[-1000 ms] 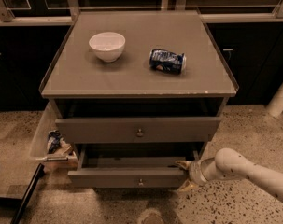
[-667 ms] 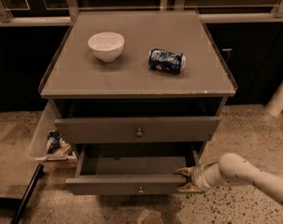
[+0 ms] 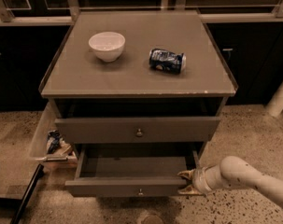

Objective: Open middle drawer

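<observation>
The middle drawer (image 3: 127,187) is the lower of the two grey drawers that show. It has a small brass knob and stands pulled well out, so its plain grey inside (image 3: 131,166) shows with nothing in it. My gripper (image 3: 186,183) is at the right end of this drawer's front panel. Its fingers (image 3: 185,174) sit above and below the panel's edge and grip it. The white arm reaches in from the lower right.
The grey drawer above (image 3: 139,129) with a brass knob stands slightly out. A white bowl (image 3: 106,45) and a blue can (image 3: 166,61) on its side lie on the cabinet top (image 3: 131,80). A side bin (image 3: 51,143) holding wrappers hangs at the left. A white post (image 3: 279,99) stands at the right.
The middle drawer has slid further out toward the camera, showing more of its inside. My gripper has moved toward the camera with its right end.
</observation>
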